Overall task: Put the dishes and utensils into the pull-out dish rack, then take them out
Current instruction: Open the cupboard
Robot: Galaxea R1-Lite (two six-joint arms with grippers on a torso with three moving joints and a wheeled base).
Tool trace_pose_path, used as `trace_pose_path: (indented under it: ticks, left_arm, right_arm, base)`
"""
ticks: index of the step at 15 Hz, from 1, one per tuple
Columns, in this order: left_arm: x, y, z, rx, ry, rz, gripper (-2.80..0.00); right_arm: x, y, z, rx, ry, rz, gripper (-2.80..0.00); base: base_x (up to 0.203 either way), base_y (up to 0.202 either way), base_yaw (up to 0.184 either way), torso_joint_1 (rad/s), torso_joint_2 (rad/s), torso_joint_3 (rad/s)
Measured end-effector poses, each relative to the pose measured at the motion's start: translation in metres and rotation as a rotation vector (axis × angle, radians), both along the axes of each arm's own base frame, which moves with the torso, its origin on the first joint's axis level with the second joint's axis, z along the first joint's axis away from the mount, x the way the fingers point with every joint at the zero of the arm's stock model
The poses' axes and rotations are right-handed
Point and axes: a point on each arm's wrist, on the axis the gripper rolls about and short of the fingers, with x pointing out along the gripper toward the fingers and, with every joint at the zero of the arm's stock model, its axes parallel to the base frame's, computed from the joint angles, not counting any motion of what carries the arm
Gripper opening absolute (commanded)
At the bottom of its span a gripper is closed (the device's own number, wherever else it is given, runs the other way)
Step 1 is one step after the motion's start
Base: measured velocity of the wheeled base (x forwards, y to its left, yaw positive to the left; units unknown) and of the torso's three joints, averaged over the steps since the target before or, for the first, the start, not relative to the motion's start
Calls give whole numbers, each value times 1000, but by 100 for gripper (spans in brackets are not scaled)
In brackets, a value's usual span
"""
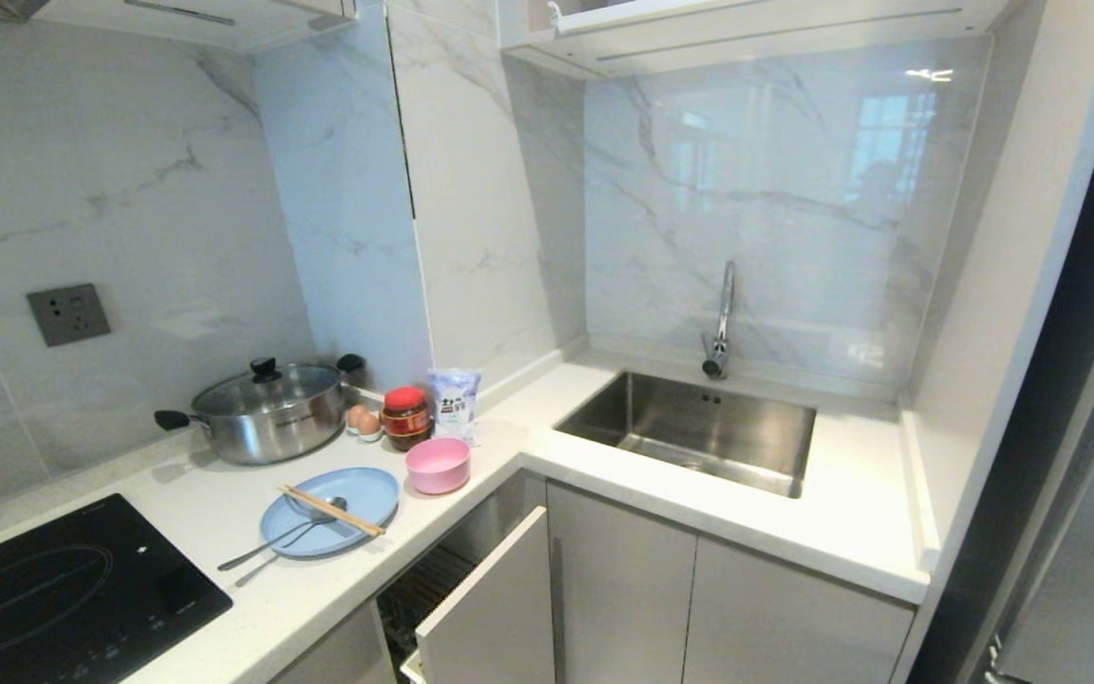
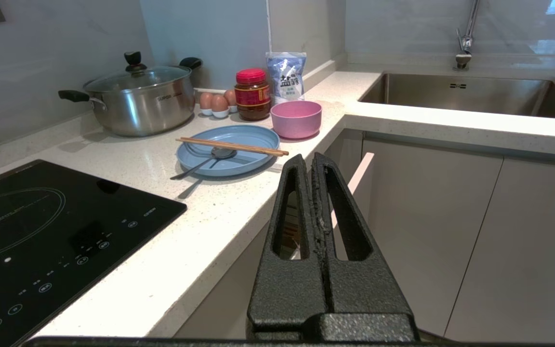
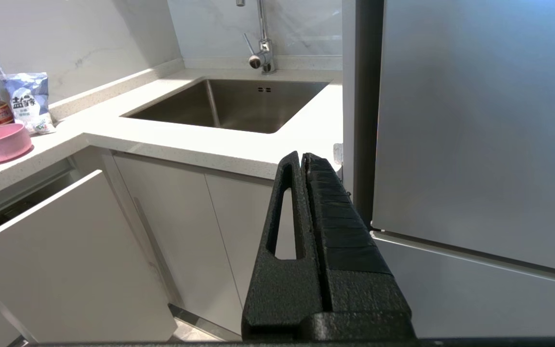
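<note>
While rack [image 1: 433,579] sits ajar, plate [image 1: 362,489] holds chopsticks [image 1: 331,510], spoon [image 1: 283,535].

Head cam high, looking down at the white speckled corner worktop [image 1: 604,475]; both wrist cams low, level, sharing the round pink plastic bowl [image 2: 296,118].

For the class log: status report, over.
Left gripper and right gripper shut, empty, off the counter. Chopsticks, spoon, fork on blue plate; pink bowl beside. Dish rack part-open. Nothing blocking.
</note>
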Motion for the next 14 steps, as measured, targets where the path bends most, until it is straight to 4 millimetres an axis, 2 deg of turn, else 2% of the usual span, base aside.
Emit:
trace_pose_path:
  ticks: [14]
  left_arm:
    - [0,0,0,0,0,0,-280]
  right_arm:
    - [0,0,0,0,0,1,-280]
  base:
    - [0,0,0,0,0,0]
